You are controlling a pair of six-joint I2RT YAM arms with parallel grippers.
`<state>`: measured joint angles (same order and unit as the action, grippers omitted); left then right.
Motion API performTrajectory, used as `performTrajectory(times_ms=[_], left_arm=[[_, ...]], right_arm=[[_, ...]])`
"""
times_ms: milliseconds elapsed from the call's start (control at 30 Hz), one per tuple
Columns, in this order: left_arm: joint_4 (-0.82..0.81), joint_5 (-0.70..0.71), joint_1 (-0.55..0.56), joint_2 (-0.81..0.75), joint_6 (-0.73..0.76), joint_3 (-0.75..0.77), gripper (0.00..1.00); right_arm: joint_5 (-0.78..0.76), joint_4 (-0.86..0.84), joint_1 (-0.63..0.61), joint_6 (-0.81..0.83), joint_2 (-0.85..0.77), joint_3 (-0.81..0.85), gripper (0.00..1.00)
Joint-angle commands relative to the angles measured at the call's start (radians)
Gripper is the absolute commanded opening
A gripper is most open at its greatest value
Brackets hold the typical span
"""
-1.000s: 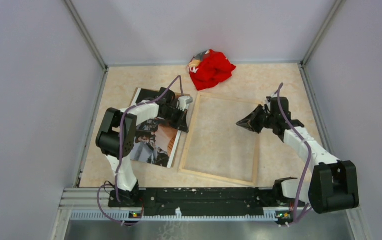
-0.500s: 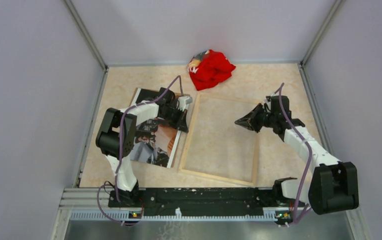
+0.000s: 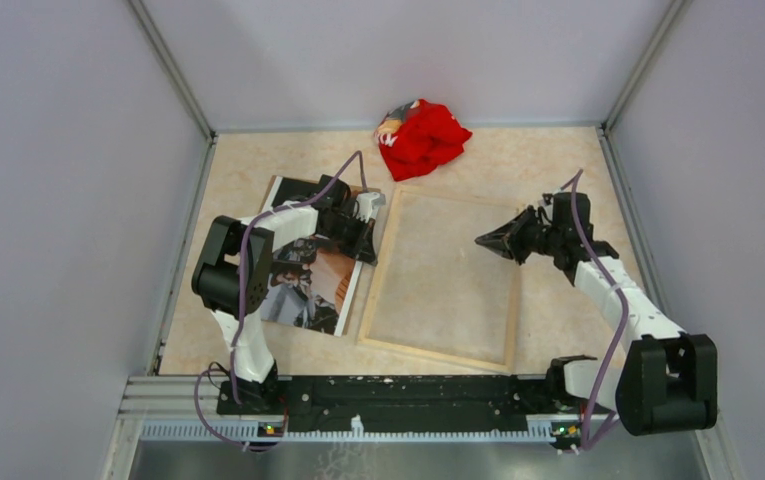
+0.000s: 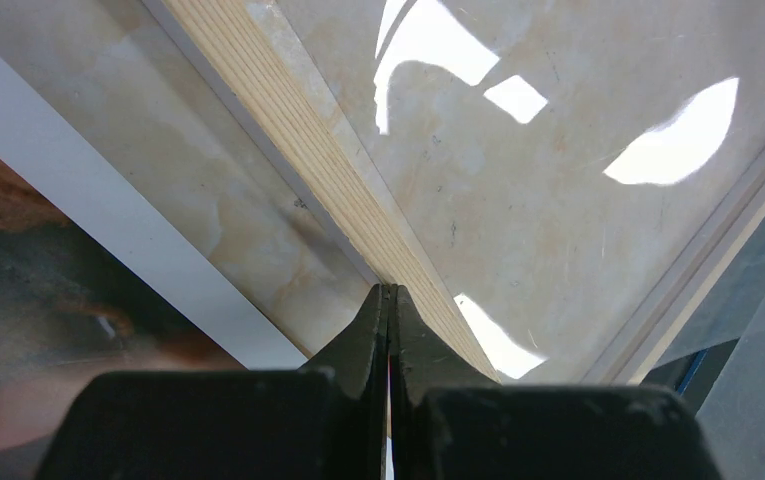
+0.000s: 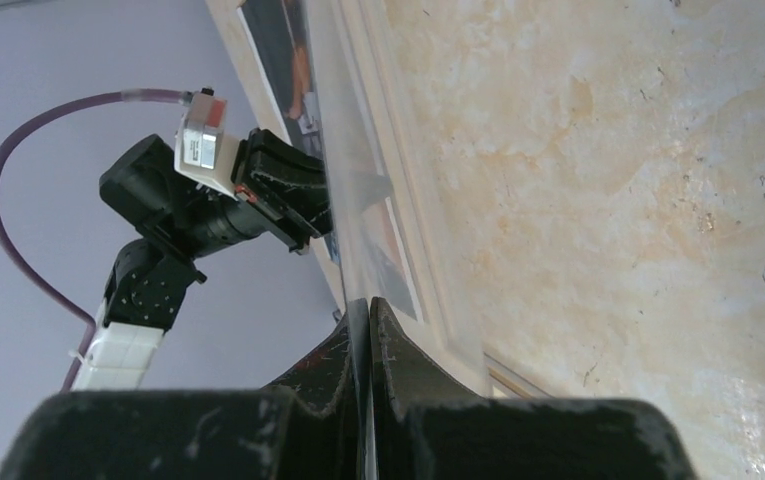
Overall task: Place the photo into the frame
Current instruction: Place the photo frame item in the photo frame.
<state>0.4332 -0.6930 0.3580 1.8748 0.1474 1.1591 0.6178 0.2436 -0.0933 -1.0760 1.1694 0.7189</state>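
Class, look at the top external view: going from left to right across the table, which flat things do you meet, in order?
the photo → the frame. The red cloth lies farther back within the frame's span, so it is left out.

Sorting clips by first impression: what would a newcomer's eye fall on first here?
The crumpled red cloth at the table's far edge stands out most. Next, the frame lying flat mid-table, with the photo beside it on its left, partly under the left arm. Both grippers are shut: the left gripper at the frame's wooden left edge, the right gripper over its right side.
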Motion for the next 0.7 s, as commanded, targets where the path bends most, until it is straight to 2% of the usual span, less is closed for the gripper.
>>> performTrajectory(times_ms=[0, 167, 667], left_arm=[[0.028, 0.051, 0.006, 0.044, 0.025, -0.039, 0.0], [0.025, 0.047, 0.006, 0.044, 0.023, -0.041, 0.0], [0.023, 0.04, 0.005, 0.046, 0.018, -0.039, 0.0]], right_arm=[[0.036, -0.037, 0.0, -0.047, -0.031, -0.008, 0.0], [0.038, -0.043, -0.002, -0.061, -0.028, -0.005, 0.0], [0.015, -0.234, -0.084, -0.267, -0.006, -0.009, 0.0]])
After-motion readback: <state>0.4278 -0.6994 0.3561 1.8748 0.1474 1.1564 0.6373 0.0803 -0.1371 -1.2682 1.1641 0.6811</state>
